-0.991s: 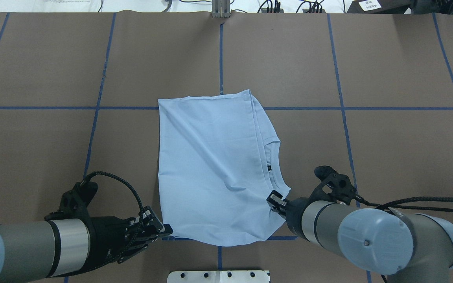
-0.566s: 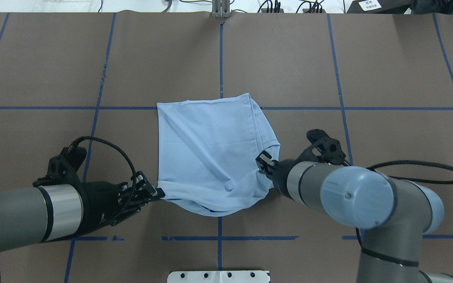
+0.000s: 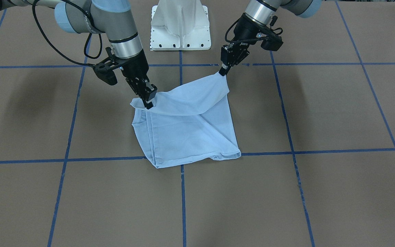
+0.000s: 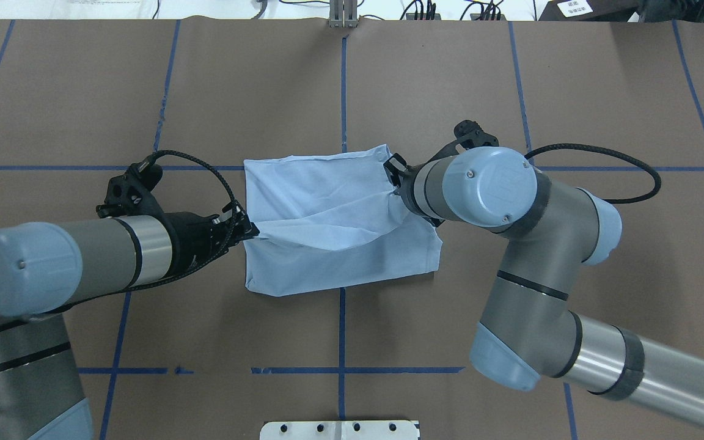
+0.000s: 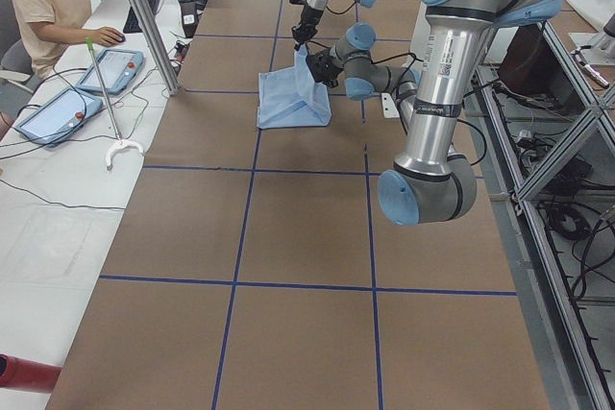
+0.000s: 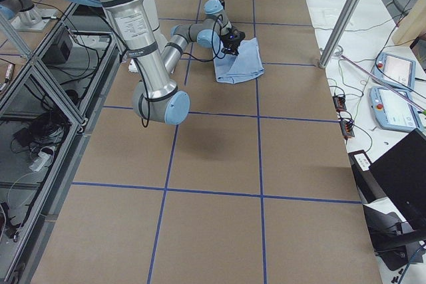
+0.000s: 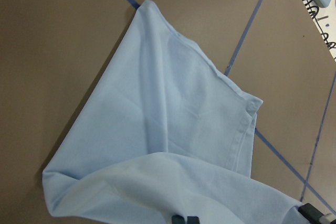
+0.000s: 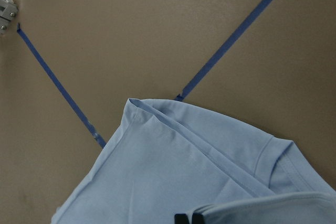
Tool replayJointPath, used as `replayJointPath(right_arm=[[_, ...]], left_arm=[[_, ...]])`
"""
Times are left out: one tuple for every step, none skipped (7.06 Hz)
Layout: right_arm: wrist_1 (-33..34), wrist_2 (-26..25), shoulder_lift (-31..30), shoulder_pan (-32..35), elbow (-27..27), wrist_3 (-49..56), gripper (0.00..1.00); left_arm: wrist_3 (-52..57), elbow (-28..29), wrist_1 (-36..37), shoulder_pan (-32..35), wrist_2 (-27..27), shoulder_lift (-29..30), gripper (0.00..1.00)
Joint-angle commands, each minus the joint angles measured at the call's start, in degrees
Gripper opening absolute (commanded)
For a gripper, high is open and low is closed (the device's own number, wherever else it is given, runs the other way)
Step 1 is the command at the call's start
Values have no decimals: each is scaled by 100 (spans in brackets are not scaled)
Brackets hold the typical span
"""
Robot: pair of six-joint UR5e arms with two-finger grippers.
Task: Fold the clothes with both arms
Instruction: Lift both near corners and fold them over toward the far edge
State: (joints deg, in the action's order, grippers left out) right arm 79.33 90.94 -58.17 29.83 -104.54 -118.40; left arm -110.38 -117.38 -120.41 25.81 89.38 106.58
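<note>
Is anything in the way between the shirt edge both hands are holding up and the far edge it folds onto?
Nothing visible does. The left hand and right hand grip the T-shirt's raised edge; only the shirt's own flat layer lies between it and the far edge.

Plain light blue shirt (image 3: 187,130). Brown table (image 3: 321,192), gridded with blue tape lines (image 3: 182,206). Silver-grey left arm (image 4: 83,263) and right arm (image 4: 541,244), pale blue caps (image 4: 489,183), black left gripper (image 3: 223,70) and right gripper (image 3: 148,103). White base (image 3: 180,24).
</note>
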Motion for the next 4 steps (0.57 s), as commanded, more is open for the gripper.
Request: replayJointPath(right_arm=[[-764, 28, 254, 154, 834, -34, 0], [-926, 150, 271, 259, 1143, 9, 0], [-1476, 169, 324, 365, 1677, 19, 0], [-2126, 404, 663, 627, 2509, 245, 53]], left_arm=[[401, 565, -17, 335, -9, 293, 0], [629, 811, -35, 502, -9, 311, 0], [788, 1431, -174, 678, -9, 650, 0], [1216, 2499, -1011, 1011, -26, 784, 4]])
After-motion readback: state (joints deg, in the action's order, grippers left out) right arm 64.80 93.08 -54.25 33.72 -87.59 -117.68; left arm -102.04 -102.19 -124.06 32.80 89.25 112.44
